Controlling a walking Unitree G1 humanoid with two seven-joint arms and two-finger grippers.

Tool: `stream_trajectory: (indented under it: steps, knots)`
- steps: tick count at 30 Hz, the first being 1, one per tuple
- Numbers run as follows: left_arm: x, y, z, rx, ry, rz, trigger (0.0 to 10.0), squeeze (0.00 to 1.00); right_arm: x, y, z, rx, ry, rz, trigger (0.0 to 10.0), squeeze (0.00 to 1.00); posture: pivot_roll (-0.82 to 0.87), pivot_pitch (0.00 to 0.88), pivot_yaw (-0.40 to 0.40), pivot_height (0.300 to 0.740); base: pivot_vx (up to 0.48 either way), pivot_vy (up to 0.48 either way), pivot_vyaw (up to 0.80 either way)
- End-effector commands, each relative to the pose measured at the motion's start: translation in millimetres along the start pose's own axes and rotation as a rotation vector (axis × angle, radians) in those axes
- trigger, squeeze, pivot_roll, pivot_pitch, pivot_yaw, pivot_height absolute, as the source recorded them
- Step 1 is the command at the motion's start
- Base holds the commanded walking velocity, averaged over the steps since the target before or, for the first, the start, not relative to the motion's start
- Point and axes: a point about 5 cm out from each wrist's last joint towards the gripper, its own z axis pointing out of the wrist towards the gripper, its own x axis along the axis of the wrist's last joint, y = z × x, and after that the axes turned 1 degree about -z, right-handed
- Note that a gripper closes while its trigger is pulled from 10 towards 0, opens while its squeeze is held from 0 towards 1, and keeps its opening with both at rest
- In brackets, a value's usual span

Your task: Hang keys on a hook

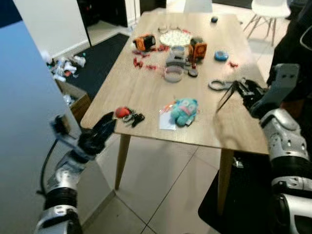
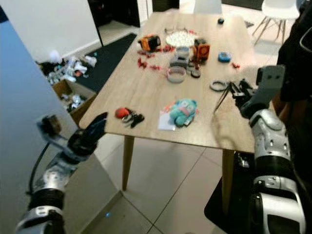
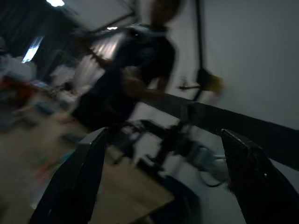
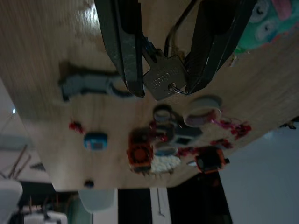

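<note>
Item: right gripper (image 4: 163, 70), two long black fingers, clamped on a flat silver key (image 4: 164, 83) with a small ring through its head. In the head views this gripper (image 1: 245, 85) is raised above the light wooden table (image 1: 146, 92), at the table's 3 o'clock edge, just beside a grey loop-shaped tool (image 1: 219, 85).

Item: left gripper (image 1: 105, 126), fingers apart, nothing between them, at the table's 8 o'clock corner.

Item: second bunch, dark keys with a red fob (image 1: 127, 115), lying flat on the table at about 1 o'clock from the left gripper, near but not touching.

Item: teal plush toy (image 1: 184, 111) on a white card, between the two grippers.

Hook: none can be made out.

Handling note, as judgement: the pinch sits on the key's head with the ring hanging free; keep the clamp firm, hold the ring downward and open to the approach, and carry it slowly so it does not swing before a hook is found.
</note>
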Motion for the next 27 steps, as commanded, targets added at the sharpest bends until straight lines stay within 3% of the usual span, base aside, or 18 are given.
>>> stream_trajectory:
  steps: [1, 5, 10, 12, 14, 18, 23, 27]
  knots:
    - [-5.2, 4.8, 17.1, -0.028, -0.041, 0.013, 10.0, 0.00, 5.8, -6.7, 3.2, 0.028, 0.017, -0.034, 10.0, 0.00, -0.10, 0.049, 0.039, 0.740, 0.000, 0.000, 0.00]
    - [-27.9, 16.4, 41.5, -0.114, -0.170, 0.049, 10.0, 0.00, 8.6, -25.2, 8.1, 0.112, 0.025, -0.040, 10.0, 0.00, -0.10, 0.044, 0.040, 0.740, 0.000, 0.000, 0.00]
    - [-36.3, 24.3, 52.4, -0.141, -0.196, 0.055, 10.0, 0.00, 10.1, -33.5, 10.1, 0.142, 0.032, -0.037, 10.0, 0.00, -0.10, 0.039, 0.043, 0.740, 0.000, 0.000, 0.00]
    - [-39.6, 24.2, 61.8, -0.094, -0.200, 0.097, 10.0, 0.00, 12.2, -39.1, 11.8, 0.158, 0.039, -0.036, 10.0, 0.00, -0.10, 0.036, 0.043, 0.740, 0.000, 0.000, 0.00]
    - [-36.8, 17.7, 68.9, 0.004, -0.158, 0.139, 10.0, 0.00, 12.9, -40.1, 12.7, 0.159, 0.042, -0.036, 10.0, 0.00, -0.09, 0.035, 0.045, 0.740, 0.000, 0.000, 0.00]
    - [-41.3, 14.6, 76.8, 0.041, -0.157, 0.162, 10.0, 0.00, 12.3, -40.8, 13.7, 0.157, 0.039, -0.036, 10.0, 0.00, -0.09, 0.036, 0.045, 0.740, 0.000, 0.000, 0.00]
    - [-45.8, 18.1, 85.1, 0.012, -0.167, 0.157, 10.0, 0.00, 12.1, -40.8, 14.3, 0.153, 0.035, -0.036, 10.0, 0.00, -0.09, 0.035, 0.045, 0.740, 0.000, 0.000, 0.00]
    - [-52.8, 29.4, 99.2, -0.072, -0.191, 0.140, 10.0, 0.00, 13.3, -41.8, 14.7, 0.156, 0.038, -0.029, 10.0, 0.00, -0.09, 0.036, 0.046, 0.740, 0.000, 0.000, 0.00]
